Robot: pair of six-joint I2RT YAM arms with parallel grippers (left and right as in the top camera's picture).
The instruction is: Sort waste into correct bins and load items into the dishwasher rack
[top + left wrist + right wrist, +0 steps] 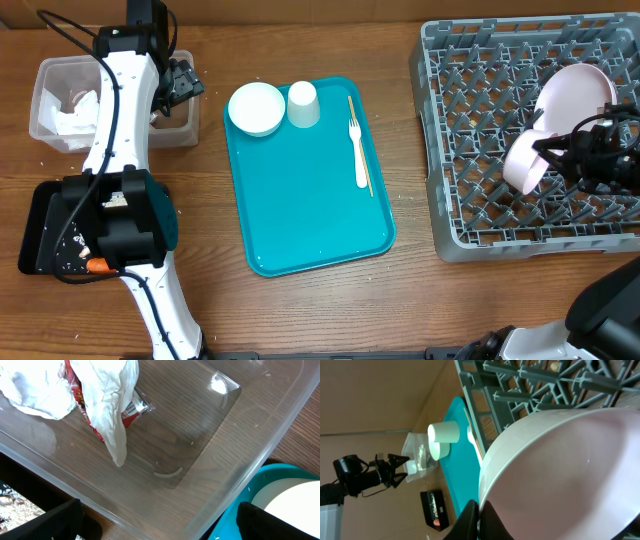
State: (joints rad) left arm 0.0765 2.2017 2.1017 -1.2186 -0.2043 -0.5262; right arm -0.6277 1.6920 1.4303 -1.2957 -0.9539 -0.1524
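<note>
while overhead shows only napkins [75,108], left wrist reveals red wrapper [79,397]; left fingers [280,522] spread, right fingers [466,522] pinch bowl [560,475].

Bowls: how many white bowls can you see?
2. The first bowl sits on the teal tray beside the cup. The second bowl is tipped in the grey rack, its rim pinched by the right pincer. None looks hidden.

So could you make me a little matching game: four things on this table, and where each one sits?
Things:
1. white fork
2. crumpled napkins
3. pinkish plate
4. carrot

Places:
A. black tray
B. dishwasher rack
C. teal tray
D. clear tub

Pairs: 1-C, 2-D, 3-B, 4-A
</note>
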